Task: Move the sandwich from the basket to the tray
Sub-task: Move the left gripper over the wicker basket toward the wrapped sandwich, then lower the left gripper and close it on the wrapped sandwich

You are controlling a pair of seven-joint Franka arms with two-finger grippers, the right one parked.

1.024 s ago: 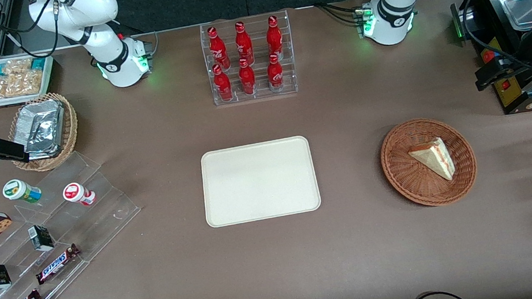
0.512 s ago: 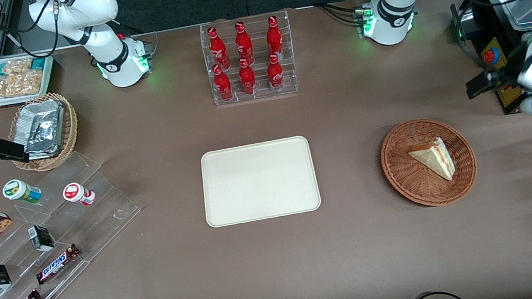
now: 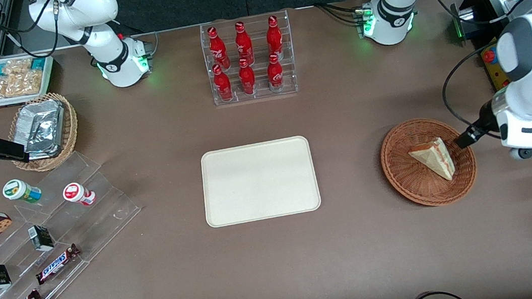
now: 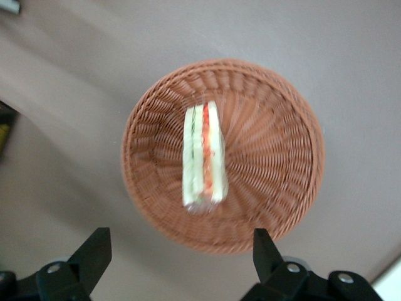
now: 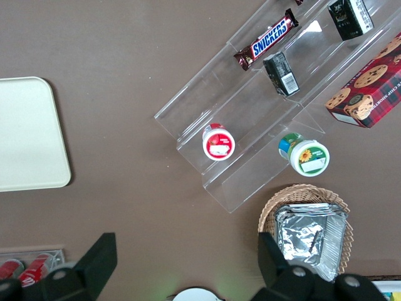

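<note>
Wicker basket (image 4: pixel 223 155) holds your sandwich (image 4: pixel 203 156) directly below the end effector (image 4: pixel 182 263), wide open, empty; wedge's long axis crosses the finger gap.

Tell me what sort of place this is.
Probably a lab mock-up of a snack counter. A rack of red soda bottles and chocolate bars on clear steps stand on the table. The sandwich lies in the basket beside the tray, and the open gripper hangs above it.
</note>
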